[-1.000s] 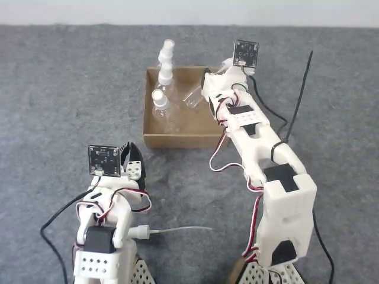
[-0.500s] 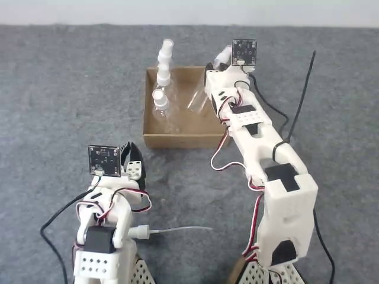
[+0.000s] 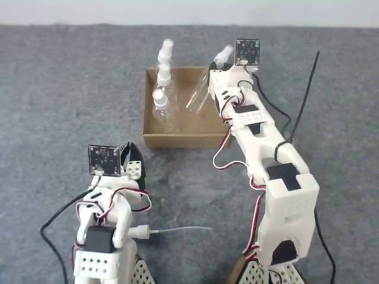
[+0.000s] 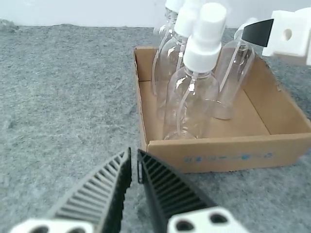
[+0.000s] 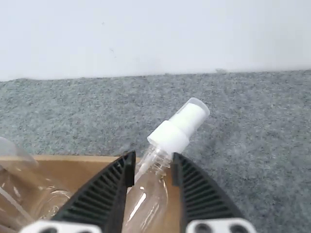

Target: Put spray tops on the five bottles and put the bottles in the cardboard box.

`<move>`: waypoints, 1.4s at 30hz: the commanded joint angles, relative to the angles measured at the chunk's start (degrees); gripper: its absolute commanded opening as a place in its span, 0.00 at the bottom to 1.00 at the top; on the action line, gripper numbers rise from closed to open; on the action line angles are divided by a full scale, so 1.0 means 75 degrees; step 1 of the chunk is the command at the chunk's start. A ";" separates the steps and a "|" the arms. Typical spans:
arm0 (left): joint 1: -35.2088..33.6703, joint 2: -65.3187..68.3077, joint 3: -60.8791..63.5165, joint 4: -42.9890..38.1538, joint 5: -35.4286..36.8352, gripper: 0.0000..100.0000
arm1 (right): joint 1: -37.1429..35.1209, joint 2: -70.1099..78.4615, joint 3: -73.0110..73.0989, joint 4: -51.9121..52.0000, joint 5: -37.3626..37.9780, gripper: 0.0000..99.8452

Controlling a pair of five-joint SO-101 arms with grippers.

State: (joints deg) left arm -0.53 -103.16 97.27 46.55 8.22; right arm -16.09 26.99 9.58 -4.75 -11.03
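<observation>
Grey felt point(image 3: 71, 89) covers the whole worktop, coarse and mottled. A plain white wall point(image 3: 89, 10) runs along the far edge.

Cardboard box point(image 3: 177, 141) sits open-topped near the middle of the far edge. Three bottles point(image 3: 161, 100), clear with white spray tops on, stand upright in a row along the box's left wall, touching or nearly so. From the left wrist view the front one of the row point(image 4: 192, 102) hides much of the two behind it.

Right tool point(image 3: 214, 83) is over the box's right side, pinching a fourth bottle point(image 3: 200, 97) at the shoulder just below its white spray top. This held bottle is tilted, with its top leaning out past the box's far right corner and its base down inside the box. Whether the base touches the box floor cannot be told.

Left tool point(image 4: 134, 170) is low over bare felt towards the near left corner, short of the box. Its ribbed fingers are pressed almost together on nothing.

Loose spray top point(image 3: 142, 231) lies on the felt at the near edge, beside the left arm's base. Its thin tube runs out to the right.
</observation>
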 commanded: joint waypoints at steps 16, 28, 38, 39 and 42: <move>-0.0012 -0.0105 -0.0100 0.0082 0.0012 0.02 | -0.0135 -0.0557 -0.0211 -0.0053 -0.0797 0.17; -0.0012 -0.0105 -0.0100 0.0082 0.0012 0.02 | -0.0123 -0.2163 -0.0223 0.2538 -0.0809 0.17; -0.0012 -0.0105 -0.0100 0.0082 0.0012 0.02 | -0.0193 -0.3030 -0.0258 0.4366 -0.0821 0.17; -0.0012 -0.0105 -0.0100 0.0082 0.0012 0.02 | -0.0264 -0.3077 -0.0258 0.4484 -0.0821 0.17; -0.0012 -0.0105 -0.0100 0.0082 0.0012 0.02 | -0.0510 -0.3100 -0.0258 0.4812 -0.0821 0.17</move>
State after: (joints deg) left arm -0.35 -103.16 97.27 46.55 8.22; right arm -16.88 8.79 9.58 28.22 -16.48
